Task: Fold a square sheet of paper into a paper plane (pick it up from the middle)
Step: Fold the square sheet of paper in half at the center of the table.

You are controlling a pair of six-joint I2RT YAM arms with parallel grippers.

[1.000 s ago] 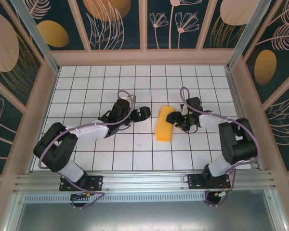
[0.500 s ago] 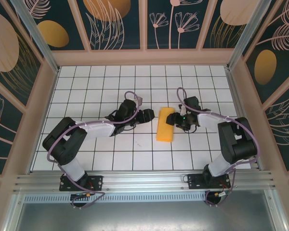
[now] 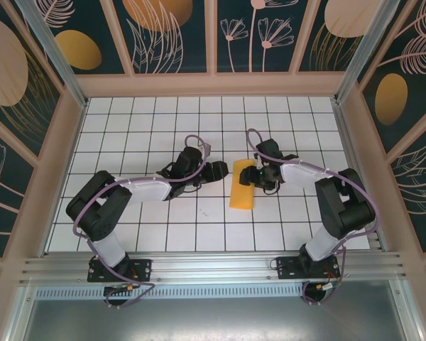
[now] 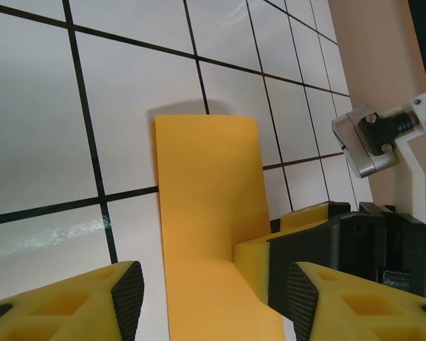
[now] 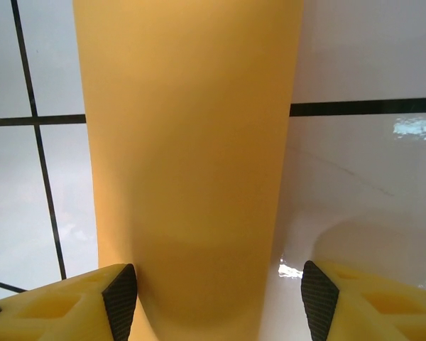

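Your table [image 3: 199, 213] is a white tiled surface with dark grid lines. Lying on it near the middle: the folded orange-yellow sheet of paper [image 3: 242, 186], a narrow strip running roughly near to far.

Sheet of paper [image 3: 243, 186]: plain orange-yellow, unmarked. Tabletop [image 3: 128, 128] under the sheet: white tiles with a black grid. Left end effector [image 3: 220, 171] and right end effector [image 3: 251, 176], on either side of the sheet: yellow fingers [image 4: 64, 305] with black pads [image 5: 121, 298]. Arms [image 3: 145, 190]: black joints, white links. Walls [image 3: 170, 35] beyond the sheet: dark teal panels with peach and gold plant motifs, beige frames.
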